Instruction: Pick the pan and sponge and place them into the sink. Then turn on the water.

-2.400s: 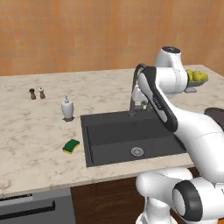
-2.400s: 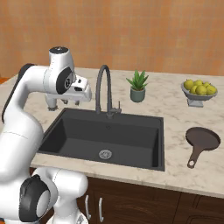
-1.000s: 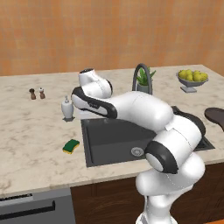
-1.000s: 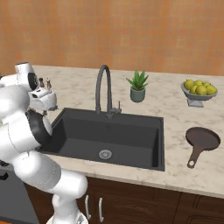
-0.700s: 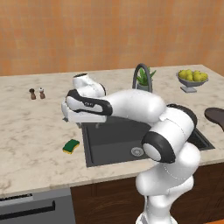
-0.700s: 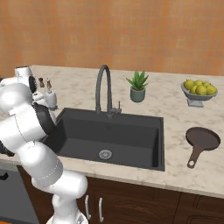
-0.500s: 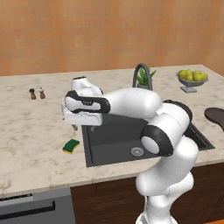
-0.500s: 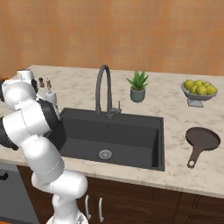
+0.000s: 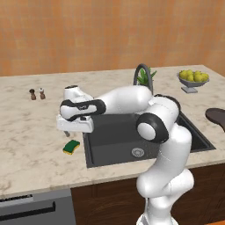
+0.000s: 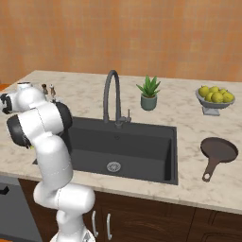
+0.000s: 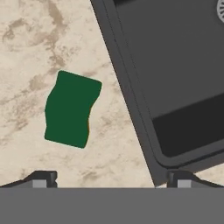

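My two-finger gripper [image 11: 111,177] hangs above the beige marbled stone counter [image 9: 30,145], just left of the large dark grey rectangular sink [image 9: 115,139]. Its jaws stand spread wide, one dark tip at each lower corner of the hand view, and nothing lies between them; I hold nothing.

The small rectangular sponge with a green top and a yellow layer [image 9: 71,147] lies flat on the counter, just beside the sink's left rim and apart from it. In the hand view the sponge [image 11: 70,109] sits ahead of my fingertips, nearer the left tip, with bare counter between it and both tips. No contact.

The sink basin holds only its round silver drain [image 10: 113,166]. The tall dark arched faucet [image 10: 111,97] stands at the back rim; no stream runs from its spout.

The round shallow dark brown pan with a short dark handle [image 10: 217,151] rests on the counter to the right of the sink, well apart from my hand. Behind it stands a grey bowl of yellow fruit [image 10: 214,98]. A small potted green plant [image 10: 149,94] stands just right of the faucet.
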